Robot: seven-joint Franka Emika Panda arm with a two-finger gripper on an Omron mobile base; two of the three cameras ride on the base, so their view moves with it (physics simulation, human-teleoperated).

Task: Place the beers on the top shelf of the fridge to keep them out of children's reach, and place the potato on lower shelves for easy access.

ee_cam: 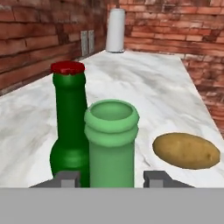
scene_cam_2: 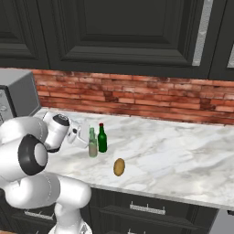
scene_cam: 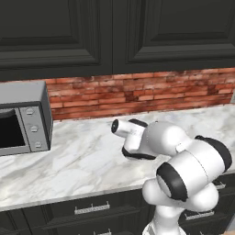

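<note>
Though claw-flanked [ee_cam: 110, 178], olive bottle [ee_cam: 111, 142] upright, neck skyward.

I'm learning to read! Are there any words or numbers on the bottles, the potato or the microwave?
No words or numbers can be read anywhere.
Paler green bottle: its label is too small to read.
Dark green bottle with the red cap: no writing.
Potato: no writing.
Microwave: round buttons, nothing readable on them.

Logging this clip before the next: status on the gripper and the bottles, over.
Gripper straddling the paler bottle's neck, grip unconfirmed. Dark green bottle upright close beside it. Potato loose on the counter, apart from both. Path clear.
</note>
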